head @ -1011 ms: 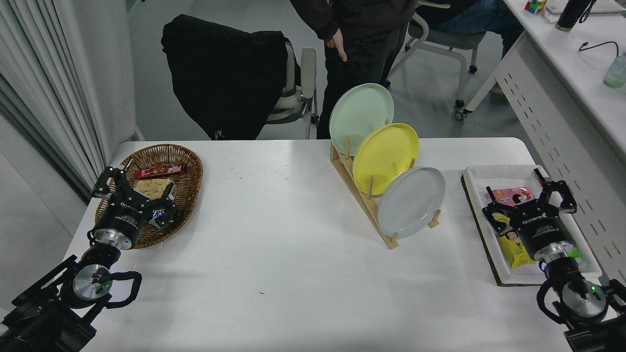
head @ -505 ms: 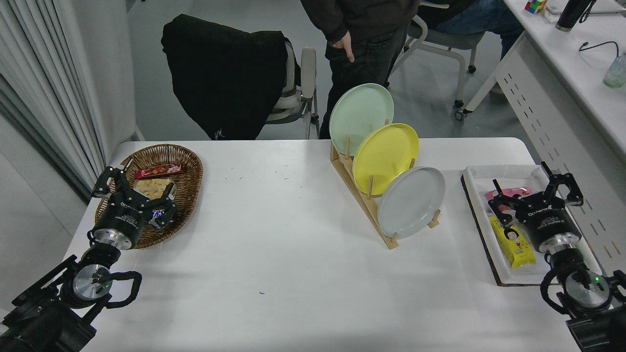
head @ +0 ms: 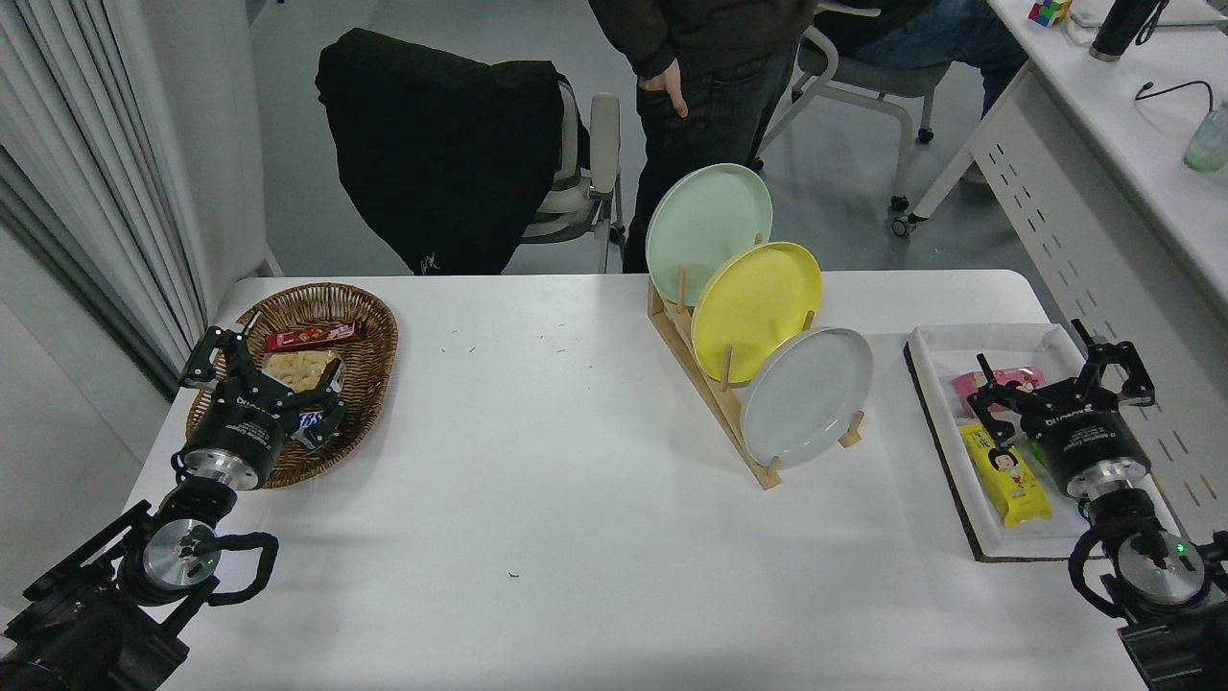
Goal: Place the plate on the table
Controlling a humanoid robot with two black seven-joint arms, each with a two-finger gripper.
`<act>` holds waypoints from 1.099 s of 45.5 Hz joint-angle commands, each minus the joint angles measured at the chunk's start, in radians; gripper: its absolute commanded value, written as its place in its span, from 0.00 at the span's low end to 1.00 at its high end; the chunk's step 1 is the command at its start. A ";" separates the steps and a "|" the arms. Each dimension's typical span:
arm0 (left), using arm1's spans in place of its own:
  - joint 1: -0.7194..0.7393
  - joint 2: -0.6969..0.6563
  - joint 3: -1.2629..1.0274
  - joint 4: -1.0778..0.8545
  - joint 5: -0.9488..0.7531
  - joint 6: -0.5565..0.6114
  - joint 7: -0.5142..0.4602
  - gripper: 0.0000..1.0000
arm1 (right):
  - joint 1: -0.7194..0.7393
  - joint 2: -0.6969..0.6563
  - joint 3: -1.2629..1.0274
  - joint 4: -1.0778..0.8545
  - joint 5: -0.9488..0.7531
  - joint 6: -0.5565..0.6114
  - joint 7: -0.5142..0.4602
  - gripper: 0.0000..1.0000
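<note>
Plate (head: pixel 807 396) unmoved, right pincer (head: pixel 1063 366) farther right

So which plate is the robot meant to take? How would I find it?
Look at the wooden rack standing on the white table. Three plates lean in it, and yours is the plate at the near end. It is pale gray; the others are yellow and mint green.

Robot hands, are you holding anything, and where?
Nothing is held. The right gripper hangs open over the white tray; the left gripper sits open; the plate stands untouched.
</note>
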 commanded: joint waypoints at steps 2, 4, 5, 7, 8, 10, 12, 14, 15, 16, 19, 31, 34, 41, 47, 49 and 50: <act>0.000 0.000 -0.001 -0.001 0.000 0.000 0.000 0.98 | 0.006 -0.066 -0.057 0.015 0.005 0.000 -0.002 1.00; 0.000 0.000 -0.001 -0.001 0.000 0.000 0.000 0.98 | 0.009 -0.086 -0.095 0.046 0.005 -0.010 -0.002 1.00; 0.000 0.000 0.000 0.001 0.000 0.000 0.000 0.98 | 0.010 -0.092 -0.114 0.060 0.005 -0.013 -0.002 1.00; 0.000 0.000 0.000 0.001 0.000 0.000 0.000 0.98 | 0.010 -0.106 -0.138 0.081 0.007 -0.020 -0.002 1.00; 0.000 0.000 -0.001 0.001 0.000 0.000 0.000 0.98 | 0.009 -0.112 -0.146 0.087 0.007 -0.020 -0.002 1.00; 0.000 0.000 -0.001 -0.001 0.000 0.000 0.000 0.98 | 0.004 -0.132 -0.158 0.098 0.008 -0.021 -0.002 1.00; 0.000 0.000 0.000 0.001 0.000 0.000 0.000 0.98 | -0.001 -0.147 -0.169 0.115 0.013 -0.024 -0.003 1.00; 0.000 0.000 -0.001 0.001 0.000 0.000 0.000 0.98 | -0.007 -0.165 -0.191 0.132 0.022 -0.029 -0.003 1.00; 0.000 0.000 -0.001 0.001 0.000 0.000 0.000 0.98 | -0.008 -0.175 -0.206 0.144 0.027 -0.032 -0.003 1.00; 0.000 0.000 0.000 0.001 0.000 0.000 0.000 0.98 | -0.008 -0.184 -0.229 0.156 0.036 -0.038 -0.005 1.00; 0.000 0.000 0.000 0.001 0.000 -0.001 0.000 0.98 | -0.005 -0.228 -0.310 0.199 0.074 -0.055 -0.003 1.00; 0.000 0.000 0.000 -0.001 0.000 0.000 0.000 0.98 | 0.130 -0.374 -0.635 0.252 0.172 -0.053 -0.005 1.00; 0.000 0.000 0.000 0.001 0.000 -0.001 0.000 0.98 | 0.186 -0.399 -0.730 0.252 0.171 -0.052 -0.005 1.00; 0.000 0.000 -0.001 0.001 0.000 0.000 0.000 0.98 | 0.309 -0.440 -0.936 0.252 0.154 -0.026 -0.005 1.00; 0.000 0.000 -0.001 -0.001 0.000 -0.001 0.000 0.98 | 0.329 -0.448 -0.979 0.250 0.154 -0.003 -0.005 1.00; 0.000 0.000 0.000 0.001 0.000 -0.001 0.000 0.98 | 0.331 -0.449 -0.982 0.253 0.153 0.003 -0.005 1.00; 0.000 0.000 -0.001 -0.001 0.000 0.000 0.000 0.98 | 0.332 -0.451 -0.982 0.252 0.150 0.009 -0.005 1.00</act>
